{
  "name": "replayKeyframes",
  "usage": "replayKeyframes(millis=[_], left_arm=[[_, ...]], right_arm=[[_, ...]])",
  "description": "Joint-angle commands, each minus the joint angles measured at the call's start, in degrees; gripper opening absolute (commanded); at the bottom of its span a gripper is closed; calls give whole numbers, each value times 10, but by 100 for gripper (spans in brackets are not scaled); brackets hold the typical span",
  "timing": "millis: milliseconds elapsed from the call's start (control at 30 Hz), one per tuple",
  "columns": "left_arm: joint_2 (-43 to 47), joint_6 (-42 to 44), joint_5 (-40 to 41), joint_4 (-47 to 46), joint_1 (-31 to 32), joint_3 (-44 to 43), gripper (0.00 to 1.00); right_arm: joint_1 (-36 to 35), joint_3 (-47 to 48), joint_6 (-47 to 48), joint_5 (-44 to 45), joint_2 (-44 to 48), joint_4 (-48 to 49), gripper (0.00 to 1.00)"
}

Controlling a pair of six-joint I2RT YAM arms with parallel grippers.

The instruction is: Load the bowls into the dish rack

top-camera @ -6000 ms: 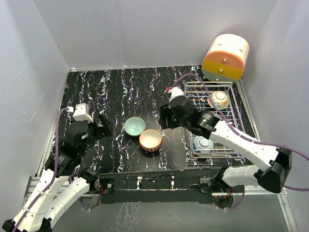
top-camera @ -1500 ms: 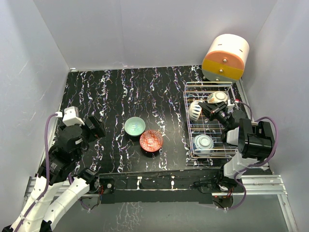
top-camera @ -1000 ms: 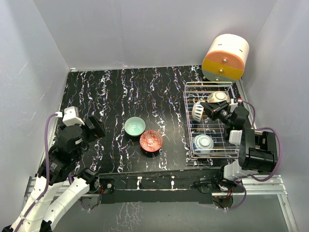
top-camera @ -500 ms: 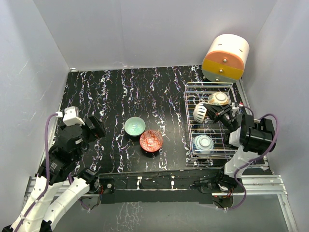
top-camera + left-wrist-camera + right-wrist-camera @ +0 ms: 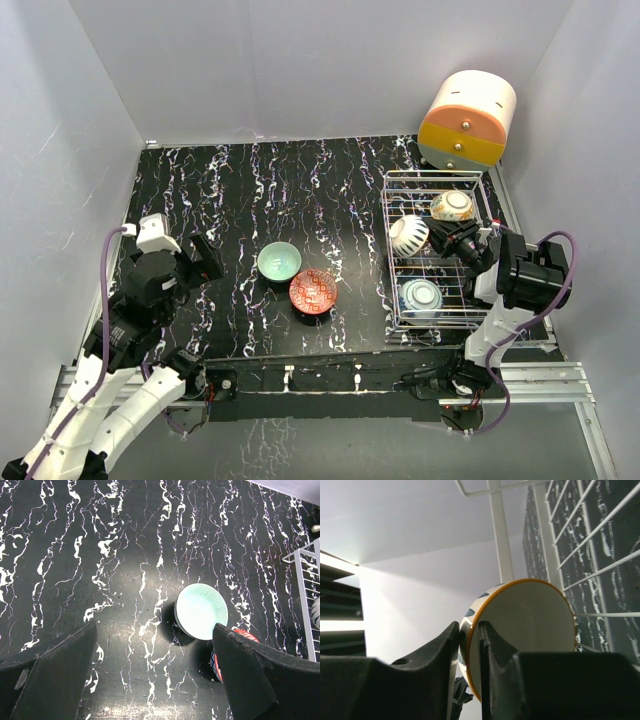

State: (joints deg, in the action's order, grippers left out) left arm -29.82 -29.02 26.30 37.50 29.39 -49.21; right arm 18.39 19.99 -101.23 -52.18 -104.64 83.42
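Right gripper (image 5: 469, 630): I saw it clamped on the patterned bowl (image 5: 408, 235) (in the dish rack (image 5: 386, 270)).
Left gripper (image 5: 154, 630): fingers apart, near the mint bowl (image 5: 201, 611).

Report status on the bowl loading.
Right fingers shut on orange-rimmed bowl at dish rack, not released. Left fingers open above table. Mint bowl, red bowl not yet racked, nothing seen blocking them.

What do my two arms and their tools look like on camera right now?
The left arm and right arm have white rounded links and black joint housings; a purple cable trails along each. A white box sits at the left wrist. The left tool and right tool each have two matte black, wedge-shaped fingers.
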Motion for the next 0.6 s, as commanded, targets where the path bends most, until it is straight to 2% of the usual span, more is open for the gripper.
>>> replayKeyframes(millis=[0, 167, 333, 433, 567], left_arm=[[-5, 2, -6, -11, 2, -24, 97], [1, 5, 0, -4, 2, -26, 97], [13, 2, 1, -3, 2, -18, 97], [21, 0, 0, -2, 2, -13, 97], [28, -1, 0, 3, 2, -12, 97]], right_arm=[[-6, 21, 115, 22, 68, -164, 27], [-5, 71, 268, 73, 170, -414, 48], [-5, 143, 386, 136, 234, -610, 53], [-5, 163, 427, 151, 240, -663, 54], [-5, 159, 447, 153, 234, -680, 56]])
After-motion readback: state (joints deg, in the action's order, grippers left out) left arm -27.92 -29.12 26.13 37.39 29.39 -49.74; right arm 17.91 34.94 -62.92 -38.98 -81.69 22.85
